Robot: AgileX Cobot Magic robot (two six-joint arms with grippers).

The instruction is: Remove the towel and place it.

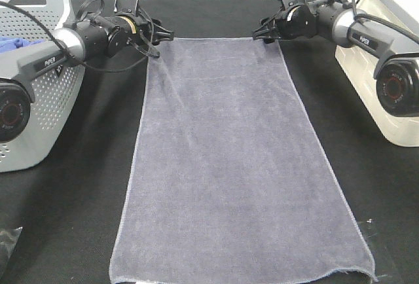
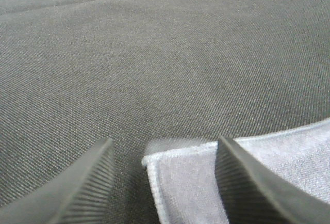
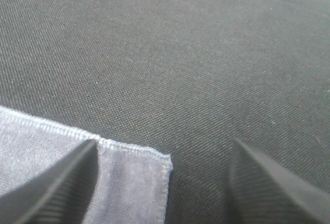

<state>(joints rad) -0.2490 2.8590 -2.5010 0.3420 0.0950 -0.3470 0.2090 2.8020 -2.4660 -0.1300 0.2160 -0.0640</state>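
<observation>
The grey-lavender towel (image 1: 229,166) lies spread flat on the black table, its long side running from the far edge to the near edge. My left gripper (image 1: 163,35) is at the towel's far left corner. In the left wrist view the gripper (image 2: 166,141) is open, with the towel corner (image 2: 289,157) lying between its fingers (image 2: 82,182). My right gripper (image 1: 262,34) is at the far right corner. In the right wrist view it (image 3: 165,144) is open too, with the hemmed corner (image 3: 51,152) lying on the table between its fingers (image 3: 268,182).
A grey perforated basket (image 1: 46,101) stands at the left behind my left arm, with a bright blue cloth (image 1: 16,43) inside. A white bin (image 1: 373,68) stands at the right behind my right arm. Black cloth (image 1: 78,186) covers the table.
</observation>
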